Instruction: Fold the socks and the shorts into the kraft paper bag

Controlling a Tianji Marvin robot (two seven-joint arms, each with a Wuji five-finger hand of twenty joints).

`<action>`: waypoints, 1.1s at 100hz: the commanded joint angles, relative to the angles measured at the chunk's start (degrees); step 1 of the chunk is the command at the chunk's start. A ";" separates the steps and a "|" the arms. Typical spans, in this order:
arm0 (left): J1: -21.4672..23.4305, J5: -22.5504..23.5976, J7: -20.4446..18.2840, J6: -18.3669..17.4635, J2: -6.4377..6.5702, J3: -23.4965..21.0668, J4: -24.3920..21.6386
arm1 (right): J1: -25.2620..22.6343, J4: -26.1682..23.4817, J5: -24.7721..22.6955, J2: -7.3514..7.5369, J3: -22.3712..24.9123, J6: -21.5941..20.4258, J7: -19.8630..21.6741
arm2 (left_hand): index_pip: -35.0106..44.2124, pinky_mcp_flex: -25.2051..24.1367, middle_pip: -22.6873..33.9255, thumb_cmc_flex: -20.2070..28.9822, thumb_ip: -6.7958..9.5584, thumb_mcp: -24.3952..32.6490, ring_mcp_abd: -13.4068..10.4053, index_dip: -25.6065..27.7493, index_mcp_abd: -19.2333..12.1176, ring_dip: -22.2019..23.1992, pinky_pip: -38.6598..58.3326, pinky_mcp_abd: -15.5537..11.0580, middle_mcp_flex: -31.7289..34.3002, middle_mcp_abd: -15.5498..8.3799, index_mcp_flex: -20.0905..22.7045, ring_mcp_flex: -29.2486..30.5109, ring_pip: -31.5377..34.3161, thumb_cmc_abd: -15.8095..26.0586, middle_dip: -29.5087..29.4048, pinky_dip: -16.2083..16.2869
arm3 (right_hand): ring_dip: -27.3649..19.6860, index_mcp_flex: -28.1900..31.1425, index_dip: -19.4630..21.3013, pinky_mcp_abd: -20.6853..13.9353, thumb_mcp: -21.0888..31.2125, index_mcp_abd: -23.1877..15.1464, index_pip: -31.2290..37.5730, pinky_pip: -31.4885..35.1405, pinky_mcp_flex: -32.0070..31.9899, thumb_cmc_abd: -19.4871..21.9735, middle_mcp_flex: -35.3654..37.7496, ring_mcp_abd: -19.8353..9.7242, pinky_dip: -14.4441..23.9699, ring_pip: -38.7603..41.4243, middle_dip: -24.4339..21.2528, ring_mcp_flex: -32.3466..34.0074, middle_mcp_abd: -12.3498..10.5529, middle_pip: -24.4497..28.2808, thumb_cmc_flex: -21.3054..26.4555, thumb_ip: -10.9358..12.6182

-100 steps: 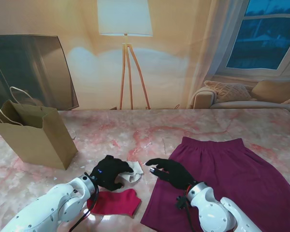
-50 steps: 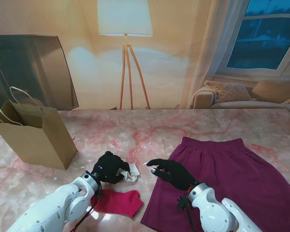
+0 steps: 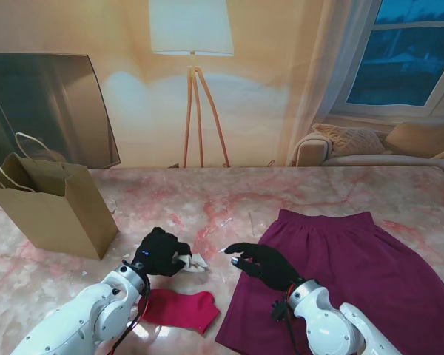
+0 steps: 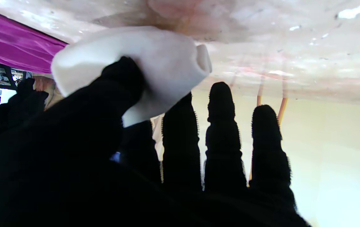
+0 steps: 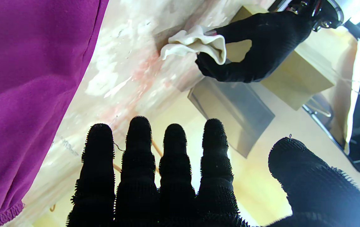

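left hand in black glove: thumb and fingers pinching a small crumpled white sock, the other fingers straight; the sock's free end touches the pink marbled counter, seen clearly from the right wrist view

right hand, also black-gloved: holds nothing, fingers straight and side by side, thumb apart, hovering over the near-left corner of the flat magenta fabric shorts; cannot tell if it touches the cloth

a red sock lies flat on the counter, nearer to me than the white one, just beside the left forearm

shorts spread out on the right half of the counter, waistband on the far side, well apart from the bag

brown kraft paper bag with twisted paper handles stands upright at the far left of the counter, mouth open; its inside is not visible from the stand view, so contents cannot be told; both socks and the shorts are outside it

behind the counter: a white-shaded floor lamp on a wooden tripod, a beige sofa under the window
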 commanded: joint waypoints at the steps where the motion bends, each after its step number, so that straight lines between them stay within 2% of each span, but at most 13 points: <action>1: 0.90 -0.20 0.05 0.10 0.23 -0.74 -1.15 | -0.30 -0.06 -0.14 -0.10 -0.19 -0.23 -0.16 | 2.39 -0.32 -0.80 1.33 -1.19 -0.14 -1.34 0.22 -2.54 -0.36 0.78 0.59 2.32 -2.16 3.63 1.83 0.71 1.83 -0.65 0.20 | 1.52 -1.29 0.36 0.05 -1.43 -1.40 0.37 1.60 0.09 1.12 0.45 0.42 2.25 1.09 0.59 1.05 -0.19 0.62 0.40 -2.32; 24: 4.04 -0.02 -0.18 1.69 -0.03 -5.20 -6.52 | -0.32 0.00 -0.36 -0.17 -0.10 -0.42 -0.64 | 5.46 0.63 -0.24 1.11 -1.51 0.83 -1.73 2.75 -2.48 -0.48 1.67 0.23 5.31 -0.54 1.92 4.50 1.67 1.76 -2.65 0.63 | 1.52 -1.34 0.32 -0.03 -1.43 -1.55 0.32 1.63 0.14 1.14 0.46 0.49 2.26 1.09 0.59 1.05 -0.11 0.62 0.43 -2.31; 38: 6.46 -0.18 -1.44 2.93 -0.22 -8.68 -11.89 | -0.38 -0.10 -0.54 -0.18 0.13 -0.40 -0.76 | 5.50 1.56 0.69 1.07 -1.56 1.48 -1.83 3.81 -1.78 -0.04 2.34 0.29 8.97 -0.37 2.12 7.49 3.17 1.20 -2.11 0.86 | 1.52 -1.26 0.32 0.03 -1.43 -1.46 0.32 1.61 0.10 1.18 0.50 0.48 2.25 1.09 0.59 1.05 -0.14 0.64 0.43 -2.32; 47: 9.31 0.09 -3.95 3.97 -0.14 -12.08 -17.72 | -0.46 -0.10 -0.63 -0.23 0.27 -0.49 -1.05 | 4.66 1.49 0.43 1.12 -1.74 1.96 -1.97 4.72 -1.42 0.45 2.44 0.31 11.74 -0.69 2.43 8.14 3.87 0.91 0.80 0.80 | 1.52 -1.23 0.33 0.05 -1.43 -1.40 0.35 1.61 0.12 1.22 0.52 0.39 2.25 1.09 0.59 1.07 -0.17 0.64 0.42 -2.32; 67: 13.13 1.21 -9.30 6.03 0.14 -18.09 -27.89 | -0.47 0.44 -0.33 -0.33 0.55 -0.96 -1.41 | 4.37 0.26 1.35 1.75 -1.49 1.44 -2.21 4.68 -1.55 0.65 0.68 0.37 12.83 -0.88 2.70 7.93 3.66 0.81 3.63 0.10 | 1.51 -1.22 0.32 0.03 -1.47 -1.49 0.33 1.62 0.12 1.18 0.55 0.44 2.25 1.07 0.58 1.03 -0.11 0.62 0.47 -2.32; 80: 14.26 0.95 -12.74 7.43 0.16 -21.58 -33.02 | -0.45 0.85 -0.14 -0.42 0.74 -1.47 -1.75 | 4.27 -0.25 1.79 1.80 -1.43 1.27 -2.41 4.90 -1.78 0.88 -0.14 0.34 13.13 -1.04 2.64 8.10 3.65 0.85 5.30 -0.18 | 1.51 -1.22 0.32 0.05 -1.47 -1.52 0.33 1.63 0.13 1.19 0.53 0.40 2.25 1.07 0.58 1.04 -0.10 0.62 0.48 -2.32; 83: 14.43 0.67 -13.97 7.78 0.19 -22.47 -34.17 | -0.45 0.92 -0.12 -0.45 0.80 -1.57 -1.87 | 4.23 -0.36 2.05 1.83 -1.40 1.19 -2.48 5.05 -1.73 0.96 -0.56 0.32 12.96 -0.38 2.60 8.15 3.61 0.86 5.95 -0.34 | 1.52 -1.14 0.33 -0.01 -1.47 -1.36 0.37 1.66 0.20 1.21 0.59 0.46 2.26 1.09 0.59 1.09 -0.11 0.64 0.48 -2.32; 110: 14.51 -2.57 -25.51 10.53 0.86 -29.98 -41.47 | -0.16 1.74 0.22 -0.69 1.09 -2.42 -2.78 | 3.90 -1.21 2.01 2.39 -1.29 0.65 -2.37 5.41 -0.93 1.22 -1.67 -0.08 12.96 -0.32 2.65 8.49 3.45 1.08 7.31 -0.66 | 1.52 -1.04 0.32 0.06 -1.45 -1.44 0.39 1.64 0.16 1.15 0.58 0.48 2.24 1.09 0.58 1.08 -0.06 0.61 0.47 -2.33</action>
